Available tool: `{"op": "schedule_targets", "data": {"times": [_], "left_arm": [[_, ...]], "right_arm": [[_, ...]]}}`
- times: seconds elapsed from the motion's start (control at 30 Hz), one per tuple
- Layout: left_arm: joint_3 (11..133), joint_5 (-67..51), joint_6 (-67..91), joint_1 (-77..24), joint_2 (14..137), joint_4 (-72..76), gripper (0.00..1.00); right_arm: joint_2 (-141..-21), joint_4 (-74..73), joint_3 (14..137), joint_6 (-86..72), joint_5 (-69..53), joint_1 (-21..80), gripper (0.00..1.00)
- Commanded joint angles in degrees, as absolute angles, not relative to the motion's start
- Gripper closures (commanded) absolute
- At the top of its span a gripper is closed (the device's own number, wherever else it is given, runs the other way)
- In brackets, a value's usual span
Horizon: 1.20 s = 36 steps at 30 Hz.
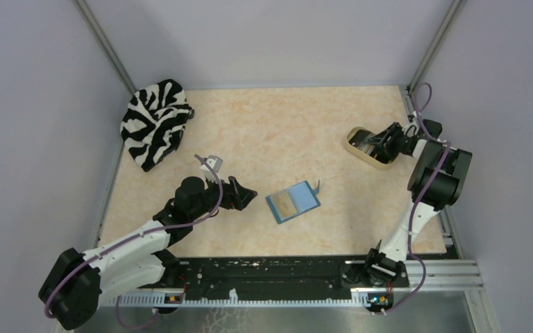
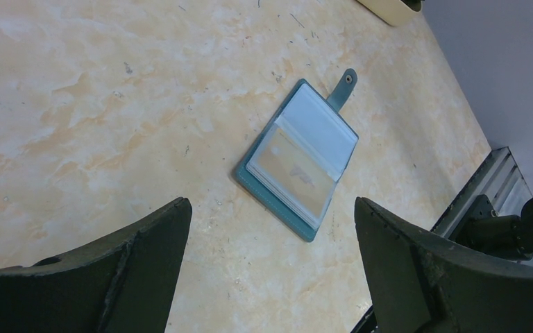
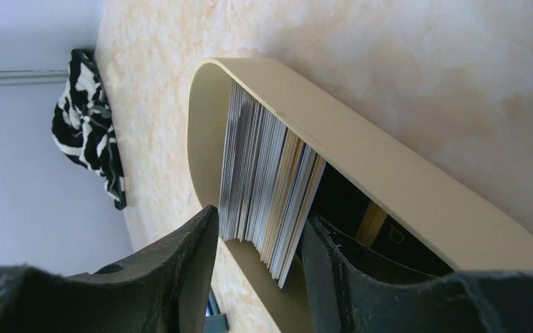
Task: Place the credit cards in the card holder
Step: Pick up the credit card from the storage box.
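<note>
The card holder [image 1: 293, 201] lies open on the table, a teal wallet with clear pockets. One tan card shows inside its pocket [image 2: 295, 166]. My left gripper [image 1: 246, 191] hovers just left of the holder, and in the left wrist view this gripper [image 2: 272, 208] is wide open and holds nothing. A thick stack of credit cards [image 3: 264, 173] stands on edge in the beige tray [image 3: 388, 173]. My right gripper [image 3: 262, 218] reaches into the tray [image 1: 357, 149], with one fingertip against each outer face of the stack. More dark cards [image 3: 388, 236] lie behind the right finger.
A zebra-striped cloth [image 1: 154, 121] is bunched at the far left corner. Grey walls close the table on three sides. A metal rail [image 1: 305, 277] with both arm bases runs along the near edge.
</note>
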<state>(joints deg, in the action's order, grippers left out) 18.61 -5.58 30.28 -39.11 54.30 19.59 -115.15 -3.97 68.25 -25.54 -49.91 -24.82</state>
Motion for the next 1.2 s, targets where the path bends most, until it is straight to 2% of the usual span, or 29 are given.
{"op": "schedule_targets", "data": {"times": [0.0,0.5,0.8,0.87,1.17], "left_arm": [[19.3,-6.1,30.7,-39.0,53.7,21.0,0.07],[18.8,-5.6,30.6,-39.0,52.5,20.4,0.07],[18.7,-5.7,30.7,-39.0,52.3,20.5,0.07],[18.6,-5.7,30.7,-39.0,52.3,20.5,0.07],[18.8,-6.0,30.8,-39.0,52.2,20.5,0.07]], "right_arm": [[-110.9,1.2,66.8,-27.8,-55.2,-26.2,0.54],[-109.6,1.8,65.2,-28.3,-56.7,-29.7,0.60],[-110.0,-2.5,66.1,-26.1,-53.1,-30.3,0.73],[-110.4,-4.3,66.7,-24.9,-51.5,-30.3,0.80],[-110.5,-7.8,67.8,-22.6,-48.3,-30.3,0.88]]}}
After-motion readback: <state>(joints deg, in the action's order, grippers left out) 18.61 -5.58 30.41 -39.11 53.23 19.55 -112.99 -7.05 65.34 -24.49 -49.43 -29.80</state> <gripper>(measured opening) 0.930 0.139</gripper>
